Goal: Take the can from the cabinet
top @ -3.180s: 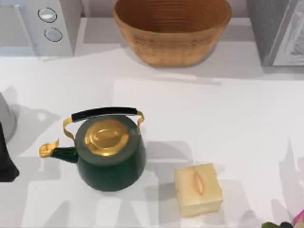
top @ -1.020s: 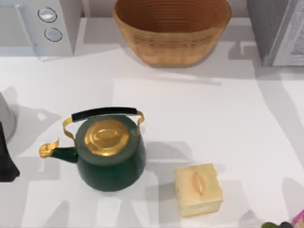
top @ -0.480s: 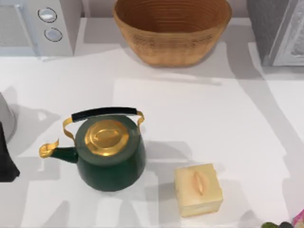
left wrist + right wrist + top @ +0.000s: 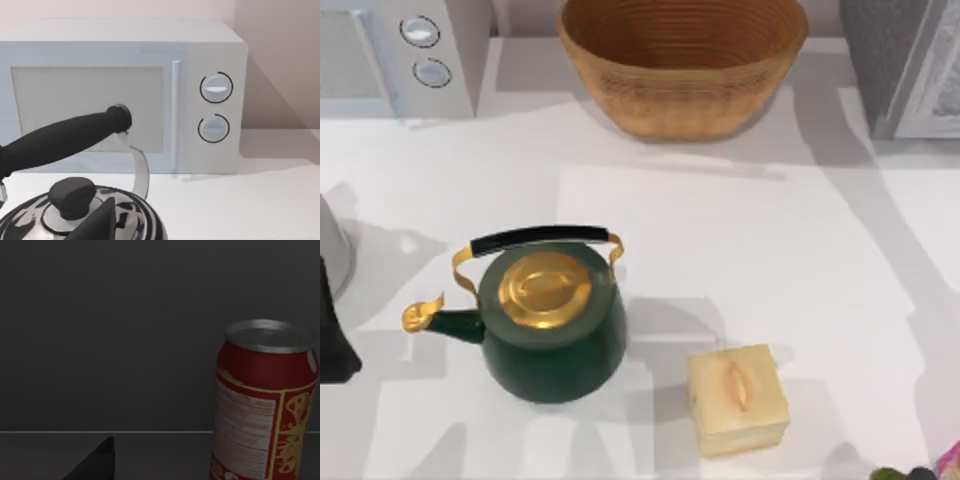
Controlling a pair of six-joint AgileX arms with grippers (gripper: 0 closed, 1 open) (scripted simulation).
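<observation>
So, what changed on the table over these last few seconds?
No object moved. Only a shadow shifted: a grey band has spread down the right side of the table, from the cabinet toward the near edge. Nothing was visibly gripped or released. The can stands upright in the right wrist view, untouched. The kettle, block, basket and microwave stayed put.

Kitchen: microwave (image 4: 120, 95), kettle (image 4: 548, 318).
</observation>
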